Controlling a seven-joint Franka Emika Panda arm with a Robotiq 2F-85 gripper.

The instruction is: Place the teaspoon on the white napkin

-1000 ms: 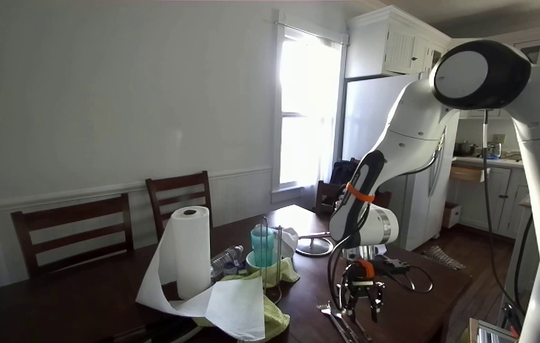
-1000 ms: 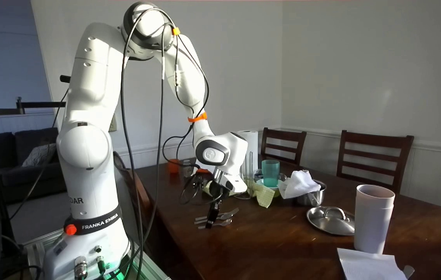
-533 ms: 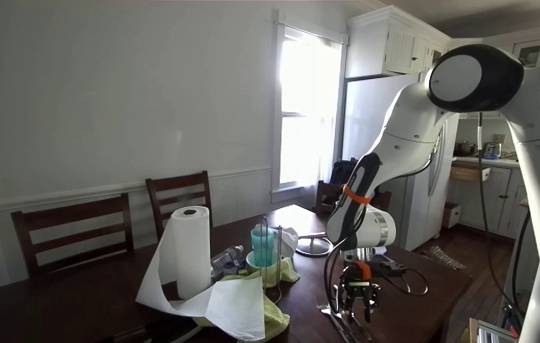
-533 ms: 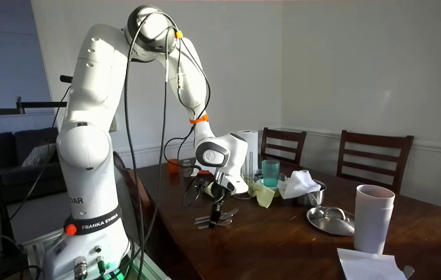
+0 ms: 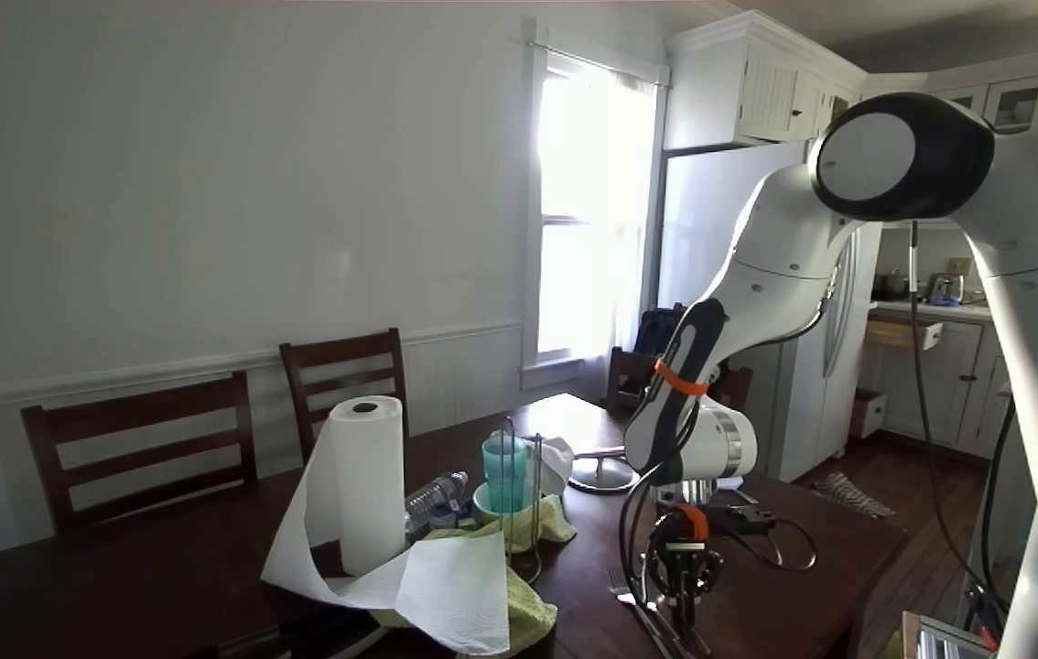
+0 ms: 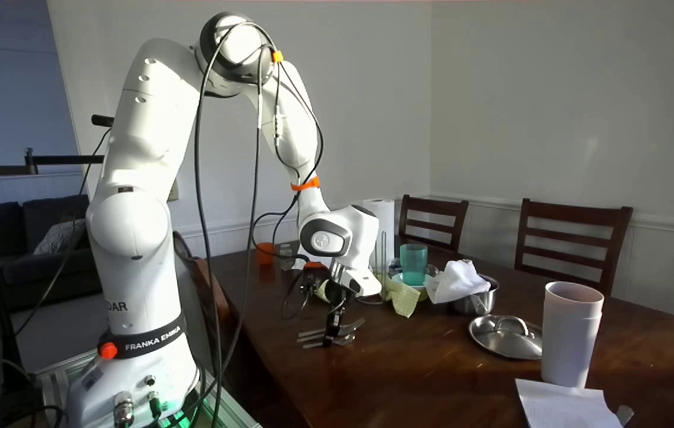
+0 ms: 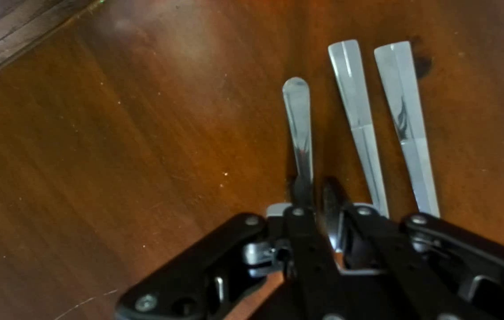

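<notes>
The teaspoon [image 7: 298, 115] lies on the dark wooden table, its rounded handle end showing in the wrist view and its bowl [image 6: 346, 340] in an exterior view. My gripper [image 7: 318, 190] is down at the table around the handle, its fingers drawn nearly together. Part of the handle runs along the left finger, and a thin strip of wood shows between it and the right finger. The white napkin [image 6: 569, 405] lies flat at the table's near right in an exterior view, well away from the gripper [image 6: 330, 343].
Two flat-handled pieces of cutlery [image 7: 358, 102] lie close beside the right finger. A tall white cup [image 6: 572, 339] stands at the napkin's edge, near a pot lid [image 6: 506, 337]. A wire stand [image 5: 519, 513], a teal cup [image 5: 505, 471] and a paper-towel roll [image 5: 369, 494] are farther along.
My fingers have come from wide apart to nearly together around the teaspoon's handle. The gripper has shifted slightly towards the bowl. The teaspoon itself has not visibly moved.
</notes>
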